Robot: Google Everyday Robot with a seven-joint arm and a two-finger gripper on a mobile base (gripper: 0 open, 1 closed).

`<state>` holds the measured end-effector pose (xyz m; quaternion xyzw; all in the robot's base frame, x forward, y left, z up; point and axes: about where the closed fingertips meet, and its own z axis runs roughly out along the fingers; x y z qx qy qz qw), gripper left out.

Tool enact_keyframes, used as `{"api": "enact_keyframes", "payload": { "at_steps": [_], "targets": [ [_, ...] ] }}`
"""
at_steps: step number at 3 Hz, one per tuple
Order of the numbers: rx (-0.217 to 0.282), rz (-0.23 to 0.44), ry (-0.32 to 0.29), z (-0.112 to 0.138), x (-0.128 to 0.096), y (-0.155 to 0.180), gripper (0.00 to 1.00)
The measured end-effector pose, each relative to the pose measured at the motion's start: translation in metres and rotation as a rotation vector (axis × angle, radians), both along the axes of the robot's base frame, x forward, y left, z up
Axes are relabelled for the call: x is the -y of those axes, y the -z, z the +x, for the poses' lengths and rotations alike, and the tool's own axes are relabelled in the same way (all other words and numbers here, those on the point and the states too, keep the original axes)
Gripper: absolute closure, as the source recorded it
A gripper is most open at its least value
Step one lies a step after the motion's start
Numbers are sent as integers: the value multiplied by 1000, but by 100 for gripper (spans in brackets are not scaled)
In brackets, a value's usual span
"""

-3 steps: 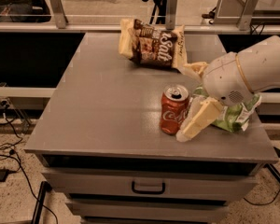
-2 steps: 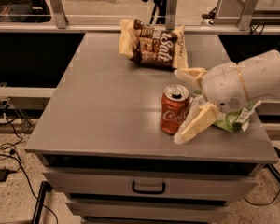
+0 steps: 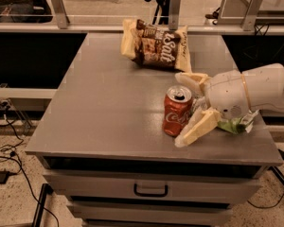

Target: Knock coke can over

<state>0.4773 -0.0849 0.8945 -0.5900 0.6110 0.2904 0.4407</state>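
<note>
- One coke can (image 3: 177, 111) is standing upright near the front right of the grey table (image 3: 109, 108), its long axis vertical, not yet toppled.
- The gripper (image 3: 189, 109) is closing in from the can's far-right side, fingers spread apart. One is sitting just behind the silver top; the other is slanting down past the base, touching it or nearly so.
- Closing the fingers around the can looks like what comes next.
- Against a second ago, the arm is lying lower and flatter and the lower finger is reaching further round; the can has not shifted.
</note>
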Motion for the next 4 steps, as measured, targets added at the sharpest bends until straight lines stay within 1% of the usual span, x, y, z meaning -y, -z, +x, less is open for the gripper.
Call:
{"api": "enact_keyframes", "payload": {
  "at_steps": [1,2,3,4],
  "targets": [
    [7,0,14,0,1,1,0],
    [11,21,21,0,5,7,0],
    [14,46,23,-1,7,12,2],
    [15,44,17,-2,4,11,32]
  ]
}}
